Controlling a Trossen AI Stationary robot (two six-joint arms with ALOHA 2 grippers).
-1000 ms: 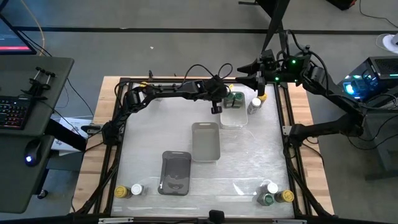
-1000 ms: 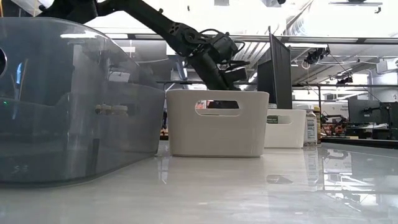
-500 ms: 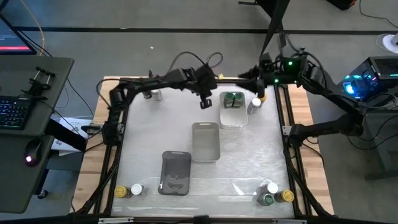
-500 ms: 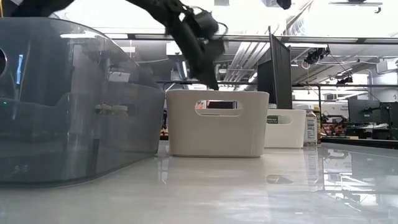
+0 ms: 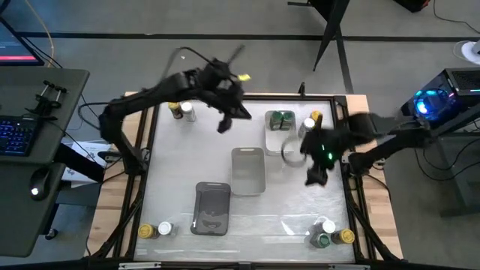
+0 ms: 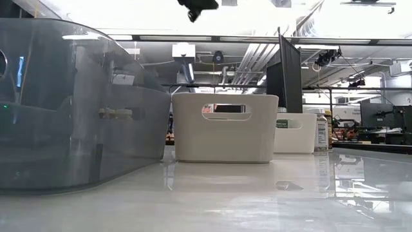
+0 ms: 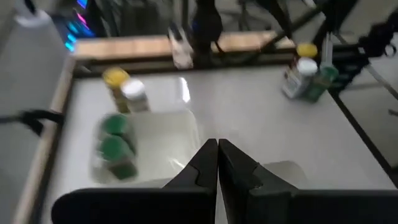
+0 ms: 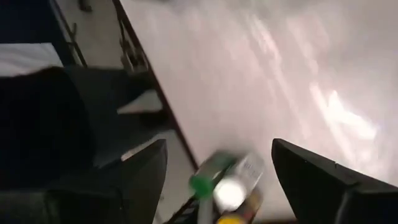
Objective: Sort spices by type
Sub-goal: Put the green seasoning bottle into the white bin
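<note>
Jars sit in little groups at the corners of the table (image 5: 180, 161). Going left to right in the high view: 2 jars (image 5: 154, 229), 1 with a yellow lid and 1 with a white lid, stand at the near left corner, and 2 more (image 5: 181, 111) stand at the far left corner. The left gripper (image 5: 223, 124) hangs above the table near the far edge, pinched tight with nothing in it. A clear grey tray (image 5: 211, 208) and a white tray (image 5: 248, 170) lie in the middle, and both look empty. A third tray (image 5: 280, 142) near the far right corner has 2 green-lid jars (image 5: 282, 120) in it. Just beside it stand a white-lid jar (image 5: 307, 126) and a yellow-lid jar (image 5: 316, 117). The right gripper (image 5: 313, 177) is over the right side of the table, fingers spread wide and holding nothing. 3 jars (image 5: 330, 234) wait at the near right corner. I think the sorting has only started, and both arms are between picks. Next, the right gripper should probably go down over 1 jar in that near right bunch, close on it without knocking the others, and carry it to the tray for its kind.
</note>
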